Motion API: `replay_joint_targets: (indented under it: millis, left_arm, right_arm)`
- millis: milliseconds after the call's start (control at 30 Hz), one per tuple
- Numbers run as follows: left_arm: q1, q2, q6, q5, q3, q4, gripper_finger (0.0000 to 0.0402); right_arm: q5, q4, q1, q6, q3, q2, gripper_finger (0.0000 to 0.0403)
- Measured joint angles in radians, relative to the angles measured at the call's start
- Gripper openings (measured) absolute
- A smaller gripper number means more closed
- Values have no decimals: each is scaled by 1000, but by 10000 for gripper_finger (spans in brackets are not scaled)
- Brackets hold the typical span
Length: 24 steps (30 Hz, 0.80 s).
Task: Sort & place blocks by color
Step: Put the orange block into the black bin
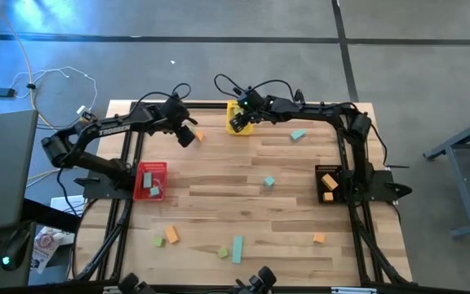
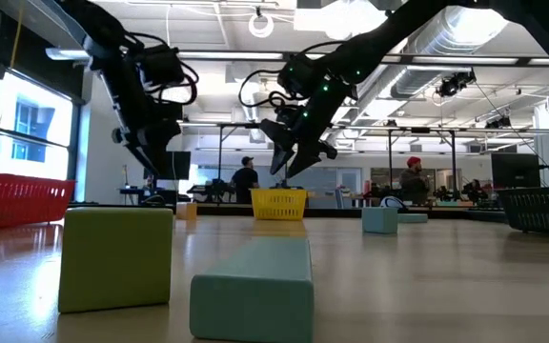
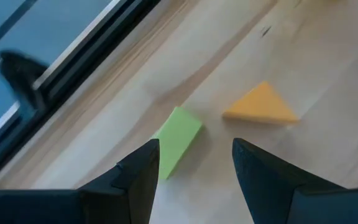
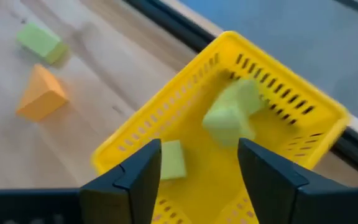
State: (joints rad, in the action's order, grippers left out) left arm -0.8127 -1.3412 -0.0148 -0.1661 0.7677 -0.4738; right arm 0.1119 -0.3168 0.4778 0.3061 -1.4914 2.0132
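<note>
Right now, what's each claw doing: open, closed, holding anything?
Left claw: open, empty, over a light green block.
Right claw: open, empty, above the yellow bin.

The table (image 1: 219, 184) is pale wood with visible planks and a smooth, slightly shiny finish. The yellow bin (image 4: 272, 93) looks like slotted plastic. The blocks (image 3: 178, 138) have matt, smooth faces. Both grippers' fingers (image 4: 135, 180) look like dark matt plastic.
</note>
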Motion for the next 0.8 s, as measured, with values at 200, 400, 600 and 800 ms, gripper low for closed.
replay_joint_targets:
  millis: [200,400,600,800]
  left_arm:
    - [4,-31,-117,132,0,82,188]
    - [4,-31,-339,190,0,116,188]
    - [4,-31,-602,231,0,145,188]
    - [4,-37,-742,245,0,142,188]
  right_arm:
    - [-41,6,2,-4,0,-24,212]
    - [-42,9,2,-52,0,-81,211]
    - [-43,4,-3,-73,0,-126,211]
    - [-46,-4,-25,-90,0,-137,211]
